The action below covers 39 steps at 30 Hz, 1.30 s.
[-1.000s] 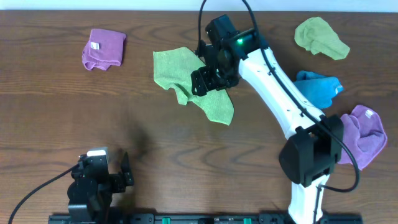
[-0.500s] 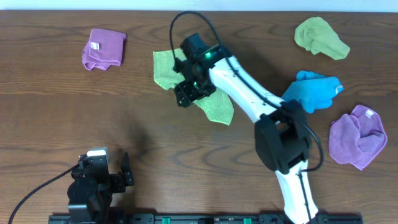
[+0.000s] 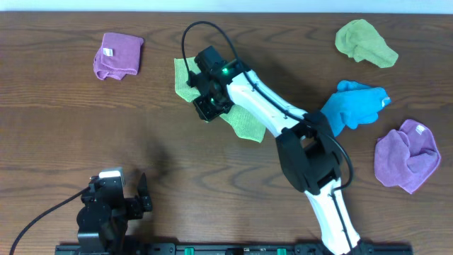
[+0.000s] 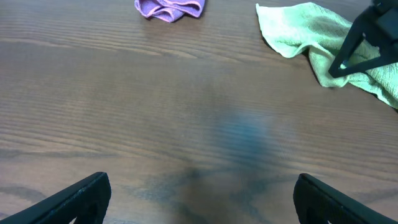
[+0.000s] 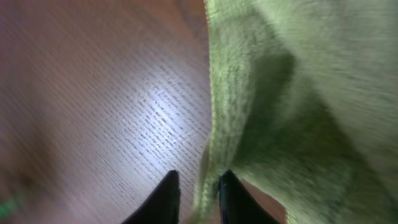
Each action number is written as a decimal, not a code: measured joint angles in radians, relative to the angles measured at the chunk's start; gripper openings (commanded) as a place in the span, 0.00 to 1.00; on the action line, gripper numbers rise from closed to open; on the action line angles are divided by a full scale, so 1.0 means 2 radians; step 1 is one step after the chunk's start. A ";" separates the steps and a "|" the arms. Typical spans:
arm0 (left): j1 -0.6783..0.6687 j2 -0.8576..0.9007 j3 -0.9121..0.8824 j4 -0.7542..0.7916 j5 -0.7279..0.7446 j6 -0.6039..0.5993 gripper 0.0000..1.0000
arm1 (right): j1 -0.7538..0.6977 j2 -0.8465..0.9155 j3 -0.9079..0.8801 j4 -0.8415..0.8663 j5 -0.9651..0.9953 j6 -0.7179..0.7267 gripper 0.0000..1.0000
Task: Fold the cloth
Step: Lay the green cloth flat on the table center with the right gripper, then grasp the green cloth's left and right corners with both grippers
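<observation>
- Right hand (image 5: 198,194) is clamped on the edge of the cloth (image 5: 298,87) just ahead of it, likely to lift it into a fold.
- Left hand (image 4: 200,198) stands wide apart, idle, with the cloth ahead-right.

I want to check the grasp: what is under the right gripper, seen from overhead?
The lime-green cloth, lying on the table. The right gripper hides its middle from overhead; the wrist view shows the jaws pinching a cloth edge.

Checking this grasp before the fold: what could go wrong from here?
The right gripper pinches only the thin edge of the cloth, so it may slip out when pulled. The cloth lies bunched, so a fold could come out uneven. The left gripper sits far off, open, pinning nothing.
</observation>
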 measured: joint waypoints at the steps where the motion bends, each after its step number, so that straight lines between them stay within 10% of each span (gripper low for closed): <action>1: 0.000 0.000 0.000 0.000 0.000 0.000 0.95 | 0.003 0.003 0.000 0.000 -0.001 0.001 0.01; 9: 0.000 0.000 0.000 0.000 0.000 0.000 0.95 | 0.066 0.004 0.000 -0.027 -0.062 0.000 0.05; 12: 0.000 0.000 0.000 0.001 0.000 0.000 0.95 | 0.102 0.002 0.000 -0.029 -0.070 0.000 0.65; 14: 0.000 0.000 0.000 0.005 0.000 0.000 0.95 | 0.117 -0.002 0.000 -0.030 -0.068 0.001 0.75; 26: 0.000 0.018 0.010 0.029 0.017 -0.001 0.95 | 0.024 -0.094 0.000 -0.059 0.041 0.025 0.85; 28: 0.000 0.063 0.048 0.029 0.028 -0.003 0.95 | -0.009 -0.094 0.000 -0.078 0.039 0.033 0.99; 39: 0.000 0.409 0.291 -0.024 0.154 -0.062 0.95 | -0.061 -0.139 0.000 -0.152 -0.017 0.023 0.99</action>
